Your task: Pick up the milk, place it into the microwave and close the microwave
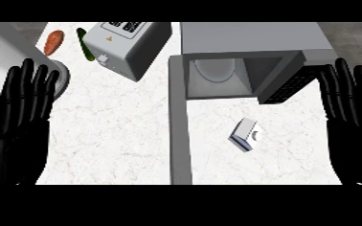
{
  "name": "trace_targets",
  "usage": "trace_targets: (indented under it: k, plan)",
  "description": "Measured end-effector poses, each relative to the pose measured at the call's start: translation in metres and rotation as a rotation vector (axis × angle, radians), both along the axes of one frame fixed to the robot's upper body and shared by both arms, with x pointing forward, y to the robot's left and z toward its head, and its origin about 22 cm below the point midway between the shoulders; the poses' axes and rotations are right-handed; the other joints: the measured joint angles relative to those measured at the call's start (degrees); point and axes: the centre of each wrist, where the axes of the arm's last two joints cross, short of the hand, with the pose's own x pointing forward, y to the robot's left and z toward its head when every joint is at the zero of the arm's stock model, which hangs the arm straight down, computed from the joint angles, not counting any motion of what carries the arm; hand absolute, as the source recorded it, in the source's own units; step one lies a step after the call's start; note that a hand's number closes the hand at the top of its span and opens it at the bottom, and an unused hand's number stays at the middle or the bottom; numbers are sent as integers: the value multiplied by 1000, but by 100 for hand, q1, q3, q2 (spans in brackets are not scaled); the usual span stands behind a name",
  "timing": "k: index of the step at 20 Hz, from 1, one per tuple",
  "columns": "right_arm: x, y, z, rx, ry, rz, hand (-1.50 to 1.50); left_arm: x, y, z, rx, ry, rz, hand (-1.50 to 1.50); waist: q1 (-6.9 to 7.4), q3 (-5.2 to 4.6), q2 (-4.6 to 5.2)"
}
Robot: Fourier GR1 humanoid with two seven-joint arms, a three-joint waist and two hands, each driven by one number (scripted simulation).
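Observation:
The milk (244, 135), a small white and blue carton, lies on its side on the white counter in front of the microwave. The grey microwave (252, 43) stands at the back right with its cavity open and a white turntable plate (214, 70) visible inside. Its door (179, 124) is swung wide, stretching toward the front edge just left of the milk. My left hand (25, 110) rests open at the left edge, fingers up. My right hand (345, 100) rests open at the right edge, well to the right of the milk.
A grey toaster (130, 45) stands at the back, left of the microwave. A sweet potato (53, 42) and a green cucumber (84, 44) lie at the back left. A grey round object (61, 76) shows partly behind my left hand.

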Motion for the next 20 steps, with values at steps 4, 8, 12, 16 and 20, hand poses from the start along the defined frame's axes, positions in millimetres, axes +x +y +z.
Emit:
trace_targets:
  k: [4, 8, 12, 16, 20]
  plan:
    - [-18, 12, 1, -6, 3, -137, -150, 2, -4, 1, 2, -18, -22, -150, 151, 76, 41]
    - [-36, 33, 0, -15, 27, -263, -150, -1, -7, 0, -45, 24, 6, -150, 212, 101, 48]
    - [-62, 61, -3, -18, 46, -309, -150, -19, -5, -5, -110, 80, 32, -150, 260, 111, 45]
    - [-76, 88, -6, -25, 61, -333, -150, -44, 1, -9, -137, 100, 31, -150, 303, 114, 48]
    - [-91, 103, -13, -36, 70, -373, -150, -68, 13, -6, -148, 102, 31, -150, 310, 118, 54]
